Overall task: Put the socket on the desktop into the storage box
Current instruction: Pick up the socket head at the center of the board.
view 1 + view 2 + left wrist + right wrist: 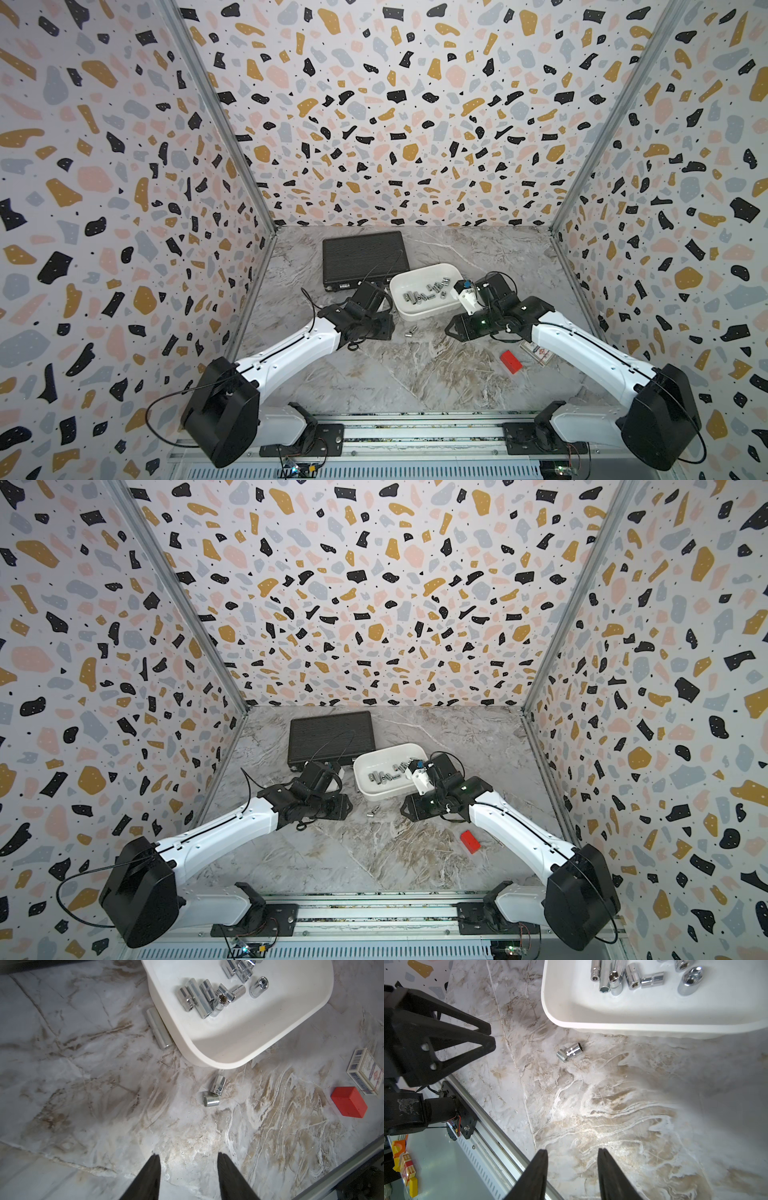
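Two short chrome sockets (411, 331) lie touching each other on the marble desktop (415, 374), just in front of the white storage box (415, 318). The left wrist view shows them (215, 1093) ahead of my left gripper (188, 1156), which is open and empty. A long socket (159, 1028) lies against the storage box's outer wall (218, 1064). Several sockets (207, 997) lie inside the box. My right gripper (572, 1150) is open and empty, facing the same pair (571, 1052) from the other side. In both top views the grippers (390, 328) (448, 330) flank the pair.
A black ribbed case (363, 257) lies behind the box to the left. A red block (510, 360) and a small printed card box (536, 351) sit by the right arm. Terrazzo walls close three sides; a metal rail (415, 432) runs along the front.
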Controlling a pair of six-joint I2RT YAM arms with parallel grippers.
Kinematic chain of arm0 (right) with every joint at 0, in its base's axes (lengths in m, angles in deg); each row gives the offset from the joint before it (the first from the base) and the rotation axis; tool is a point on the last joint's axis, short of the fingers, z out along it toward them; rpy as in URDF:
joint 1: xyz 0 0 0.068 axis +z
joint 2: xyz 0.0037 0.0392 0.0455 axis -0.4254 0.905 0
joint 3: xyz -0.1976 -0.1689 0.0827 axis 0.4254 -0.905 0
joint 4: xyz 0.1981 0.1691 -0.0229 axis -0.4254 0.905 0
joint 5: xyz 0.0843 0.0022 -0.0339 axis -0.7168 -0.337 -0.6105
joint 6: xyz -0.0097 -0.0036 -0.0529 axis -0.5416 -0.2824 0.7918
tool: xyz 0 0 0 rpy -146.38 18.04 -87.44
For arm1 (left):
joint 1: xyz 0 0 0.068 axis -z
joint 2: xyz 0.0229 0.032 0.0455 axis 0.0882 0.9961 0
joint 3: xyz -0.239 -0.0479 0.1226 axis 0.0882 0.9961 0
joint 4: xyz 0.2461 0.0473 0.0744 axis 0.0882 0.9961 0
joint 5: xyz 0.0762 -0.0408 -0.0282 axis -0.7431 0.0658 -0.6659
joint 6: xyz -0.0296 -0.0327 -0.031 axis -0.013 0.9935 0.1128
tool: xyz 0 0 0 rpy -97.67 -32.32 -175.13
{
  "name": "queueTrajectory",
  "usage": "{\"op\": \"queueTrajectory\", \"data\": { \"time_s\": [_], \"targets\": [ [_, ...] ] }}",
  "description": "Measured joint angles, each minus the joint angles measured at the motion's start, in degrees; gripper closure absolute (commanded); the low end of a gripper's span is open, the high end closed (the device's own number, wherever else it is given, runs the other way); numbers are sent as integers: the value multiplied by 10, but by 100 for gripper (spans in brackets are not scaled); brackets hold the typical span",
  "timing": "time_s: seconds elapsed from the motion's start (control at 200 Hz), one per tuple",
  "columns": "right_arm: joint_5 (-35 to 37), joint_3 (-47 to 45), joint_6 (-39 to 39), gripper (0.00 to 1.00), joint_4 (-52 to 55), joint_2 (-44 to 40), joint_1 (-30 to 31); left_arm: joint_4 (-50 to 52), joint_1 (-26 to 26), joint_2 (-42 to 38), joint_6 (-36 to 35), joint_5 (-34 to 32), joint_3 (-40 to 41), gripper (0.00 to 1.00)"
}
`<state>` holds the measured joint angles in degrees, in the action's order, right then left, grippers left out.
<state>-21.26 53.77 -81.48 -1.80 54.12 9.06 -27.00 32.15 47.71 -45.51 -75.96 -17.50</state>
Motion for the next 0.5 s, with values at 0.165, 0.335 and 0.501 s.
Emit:
{"op": "queueTrajectory", "data": {
  "time_s": [0.165, 0.335, 0.501],
  "targets": [
    [0, -15, 0, 56, 1, -12, 0, -25, 33, 0, 18, -12, 19, 50],
    [0, -25, 0, 56, 2, -21, 0, -42, 62, 8, 33, -30, 24, 48],
    [0, -34, -1, 56, 2, -34, 0, -59, 77, 31, 44, -45, 24, 47]
  ]
}}
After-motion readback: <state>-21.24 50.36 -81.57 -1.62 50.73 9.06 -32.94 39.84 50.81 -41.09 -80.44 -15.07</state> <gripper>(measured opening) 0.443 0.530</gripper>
